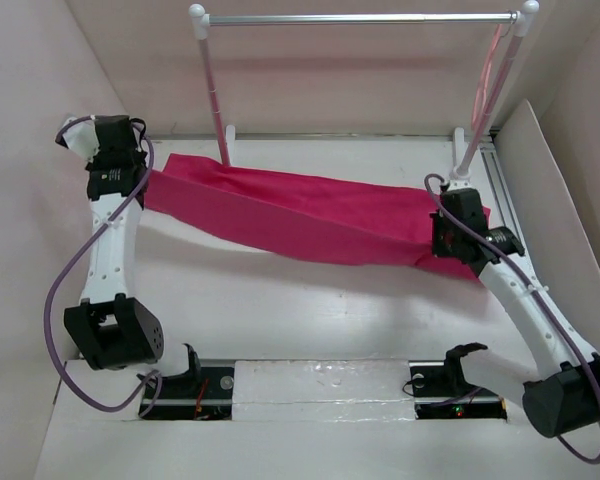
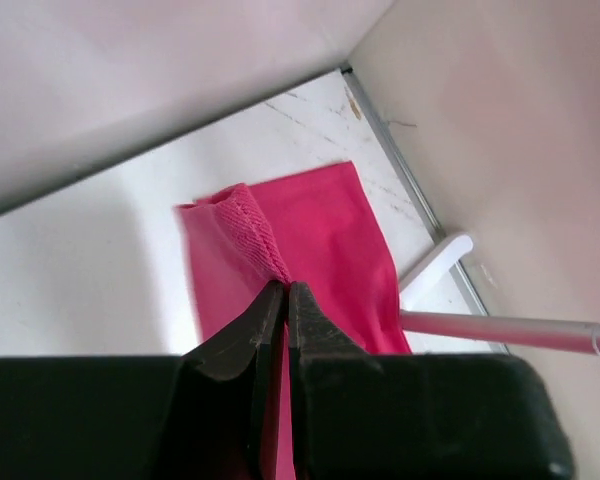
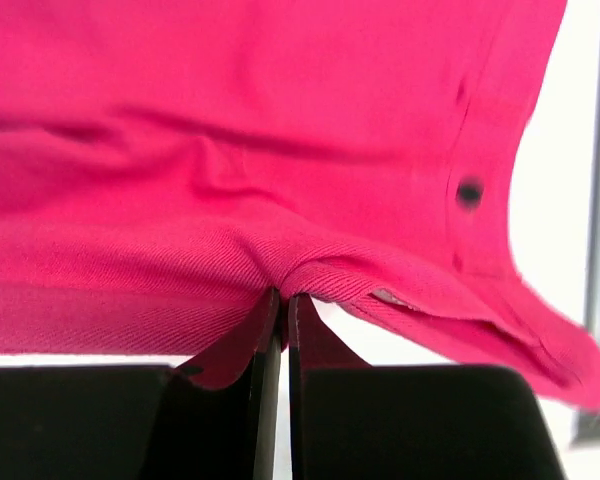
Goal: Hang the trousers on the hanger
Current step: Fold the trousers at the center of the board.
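The magenta trousers (image 1: pixel 310 215) stretch left to right above the far bench (image 1: pixel 310 310), one end pinched in the closed left gripper (image 2: pixel 285 290) and the waist end in the closed right gripper (image 3: pixel 283 297); judged mid-carry, they next need draping over the pale hanger (image 1: pixel 482 88) at the rack's (image 1: pixel 360 18) right end, whose posts crowd the path.

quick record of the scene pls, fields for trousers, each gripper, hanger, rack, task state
trousers: pink, spread out lengthwise, held at both ends
left gripper: shut on one end of the trousers
right gripper: shut on the waist edge, near the dark button
hanger: pale pink, hanging at the right end of the rack bar
rack: at the far side, behind the trousers
task state: trousers not yet on hanger
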Tool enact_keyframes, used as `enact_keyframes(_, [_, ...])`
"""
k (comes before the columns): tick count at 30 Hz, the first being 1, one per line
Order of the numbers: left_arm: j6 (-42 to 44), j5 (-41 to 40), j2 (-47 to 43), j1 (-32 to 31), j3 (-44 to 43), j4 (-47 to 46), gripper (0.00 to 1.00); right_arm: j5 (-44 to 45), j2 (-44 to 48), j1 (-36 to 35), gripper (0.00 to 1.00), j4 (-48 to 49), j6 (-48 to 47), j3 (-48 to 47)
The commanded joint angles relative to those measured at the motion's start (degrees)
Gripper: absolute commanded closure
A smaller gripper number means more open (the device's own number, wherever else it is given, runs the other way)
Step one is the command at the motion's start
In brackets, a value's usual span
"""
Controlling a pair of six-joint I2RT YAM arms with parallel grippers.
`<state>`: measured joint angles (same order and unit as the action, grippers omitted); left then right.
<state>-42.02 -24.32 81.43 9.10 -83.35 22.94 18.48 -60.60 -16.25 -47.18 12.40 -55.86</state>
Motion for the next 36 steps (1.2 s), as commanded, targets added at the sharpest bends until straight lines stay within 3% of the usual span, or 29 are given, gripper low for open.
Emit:
enact_keyframes(1, [4.49,-9.26,1.53,1.00,-5.83,-3.70,1.00,-3.97,-3.55,5.08,1.00,6.13,-17.75,-5.04])
enact_keyframes(10, [3.96,-9.44,20.51,1.00,-22.71,-1.85,1.00,-2.05,-21.83,10.36,1.00,16.75,-26.19,-21.30])
enact_keyframes(17, [4.22,-5.48,35.28,1.00,-30.37,-3.78,1.00,-0.20,-40.28,12.12,1.00,20.79,-30.68,-32.64])
enact_keyframes(19, [4.66,-4.69,38.35,1.00,-33.87,-4.21,1.00,1.81,-44.67,12.12,0.87,21.25,-29.90,-34.13])
enact_keyframes(20, [5.01,-3.82,40.72,1.00,-34.94,-4.74,1.00,2.87,-45.65,11.51,0.69,21.34,-29.02,-35.36])
enact_keyframes(22, [5.72,-3.28,43.01,1.00,-38.18,-5.44,1.00,5.86,-47.06,10.72,0.47,21.08,-28.40,-36.25])
enact_keyframes(23, [5.98,-3.19,45.20,1.00,-39.16,-5.80,1.00,5.52,-47.33,9.84,0.29,20.99,-27.88,-36.25])
enact_keyframes(24, [6.68,-2.76,48.09,1.00,-42.65,-6.67,1.00,5.43,-46.46,8.27,0.20,20.99,-27.44,-35.73])
enact_keyframes(25, [6.69,-2.58,48.12,1.00,-42.68,-6.68,1.00,5.43,-46.45,7.38,0.20,20.99,-27.43,-35.73])
enact_keyframes(27, [7.30,-1.10,49.61,1.00,-44.08,-9.12,1.00,4.29,-43.92,5.10,0.09,19.32,-27.08,-34.68])
enact_keyframes(28, [9.48,2.74,50.49,1.00,-44.18,-10.53,0.80,4.11,-42.51,3.87,0.07,19.14,-27.08,-33.71])
enact_keyframes(30, [10.73,4.62,50.76,1.00,-43.56,-12.21,0.54,2.80,-37.51,0.00,0.05,18.44,-26.64,-29.85])
enact_keyframes(31, [12.12,5.76,50.85,1.00,-43.04,-12.13,0.20,1.83,-35.75,-1.05,0.05,18.26,-25.77,-28.10])
enact_keyframes(32, [13.18,5.94,50.85,1.00,-42.77,-12.13,0.01,0.95,-33.82,-2.19,0.05,18.35,-25.50,-26.25])
enact_keyframes(33, [14.84,3.60,49.11,1.53,-41.03,-10.74,0.01,-1.41,-28.58,-5.43,0.08,18.70,-24.46,-20.67])
enact_keyframes(36, [14.69,3.48,46.99,2.76,-36.74,-8.45,0.01,-3.09,-23.98,-8.17,0.13,18.35,-23.31,-16.16])
